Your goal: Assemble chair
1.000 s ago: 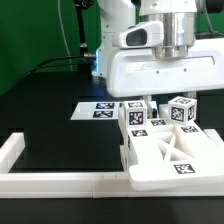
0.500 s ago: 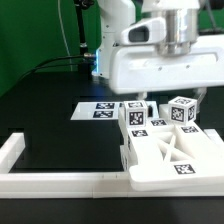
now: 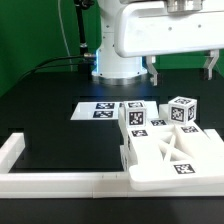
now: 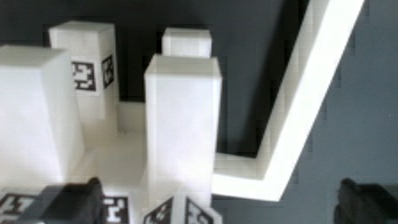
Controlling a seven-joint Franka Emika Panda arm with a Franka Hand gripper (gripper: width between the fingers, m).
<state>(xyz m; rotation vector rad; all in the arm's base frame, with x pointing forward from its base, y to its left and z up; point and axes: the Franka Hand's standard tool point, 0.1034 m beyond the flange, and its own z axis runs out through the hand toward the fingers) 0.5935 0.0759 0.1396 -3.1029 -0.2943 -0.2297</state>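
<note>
The chair parts are matte white tagged pieces grouped at the exterior view's right. The X-braced panel (image 3: 172, 155) lies flat in front. Two small cubes with tagged tops (image 3: 135, 114) (image 3: 182, 108) sit at its back end. My gripper (image 3: 182, 76) hangs open and empty above these cubes, clear of them. In the wrist view the dark fingertips (image 4: 68, 200) sit far apart, and the gripper (image 4: 217, 200) looks down on a tall leg (image 4: 182, 110), a tagged leg (image 4: 82, 62) and a smaller piece (image 4: 187, 40).
The marker board (image 3: 100, 110) lies flat behind the parts. A long white border rail (image 3: 50, 181) runs along the front and turns up at the exterior view's left; a rail corner also shows in the wrist view (image 4: 313, 90). The table is black.
The gripper has risen straight up from around the right-hand tagged cube. The chair parts have not moved.
</note>
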